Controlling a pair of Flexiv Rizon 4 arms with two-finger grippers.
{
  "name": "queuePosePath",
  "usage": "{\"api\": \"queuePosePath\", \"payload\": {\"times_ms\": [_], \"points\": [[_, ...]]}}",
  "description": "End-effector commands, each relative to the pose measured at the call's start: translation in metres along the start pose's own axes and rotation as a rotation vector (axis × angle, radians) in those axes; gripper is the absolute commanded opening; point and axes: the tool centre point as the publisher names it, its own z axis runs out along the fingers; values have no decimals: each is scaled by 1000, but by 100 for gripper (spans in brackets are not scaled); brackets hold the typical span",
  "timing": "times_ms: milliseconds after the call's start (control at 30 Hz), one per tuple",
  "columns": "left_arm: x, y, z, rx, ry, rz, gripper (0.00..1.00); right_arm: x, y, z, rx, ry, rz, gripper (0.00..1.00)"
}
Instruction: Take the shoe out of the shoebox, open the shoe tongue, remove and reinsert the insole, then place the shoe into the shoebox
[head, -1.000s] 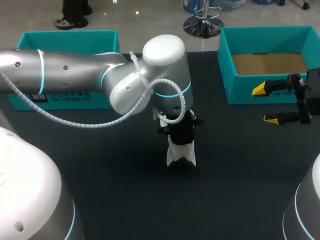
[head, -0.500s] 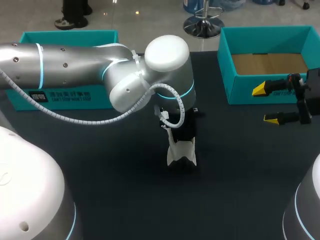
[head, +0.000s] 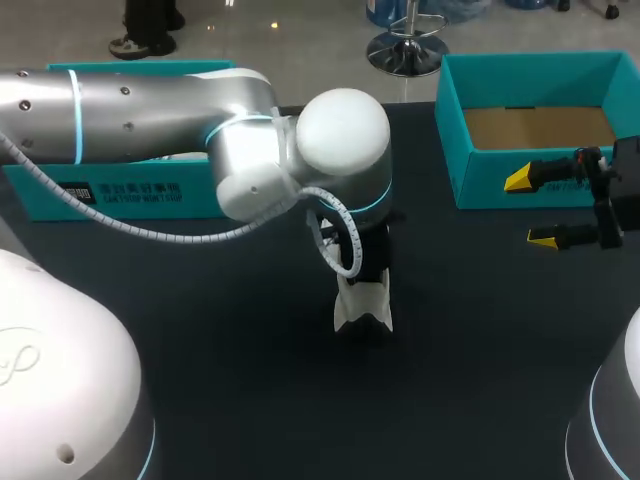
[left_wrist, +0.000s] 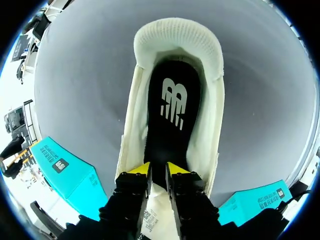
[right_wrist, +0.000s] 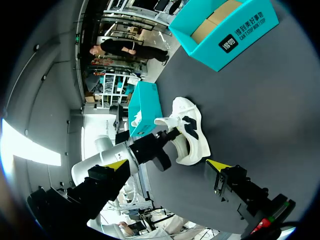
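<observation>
A white shoe (head: 362, 308) stands on the dark table mid-scene, heel toward me. In the left wrist view its black insole (left_wrist: 172, 107) lies inside the white shoe (left_wrist: 207, 145), and the white tongue (left_wrist: 152, 220) sits under the fingers. My left gripper (left_wrist: 158, 170) hovers over the shoe's throat, yellow tips a narrow gap apart, nothing clearly pinched. My right gripper (head: 533, 208) stands open at the right, just in front of the teal shoebox (head: 455, 150), nothing between its fingers. From the right wrist view the shoe (right_wrist: 192, 135) lies ahead of my right gripper (right_wrist: 167, 164).
The shoebox (right_wrist: 222, 37) at the back right has a bare cardboard floor. A second teal box part (head: 130, 190) lies at the back left, behind my left arm (head: 150, 110). Bare table lies in front of the shoe and between it and the right gripper.
My left arm's wrist has swung slightly right and up over the shoe, and its fingers have parted a little. Shoe and right arm have not moved.
</observation>
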Motion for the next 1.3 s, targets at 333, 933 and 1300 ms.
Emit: {"api": "queuePosePath", "payload": {"times_ms": [333, 933, 1300], "points": [[8, 0, -12, 5, 11, 12, 100, 0, -1, 0, -3, -3, 1, 100], [10, 7, -31, 1, -12, 24, 100, 0, -1, 0, -3, -3, 1, 100], [8, 47, -52, -36, -46, -41, 100, 0, -1, 0, -3, -3, 1, 100]]}}
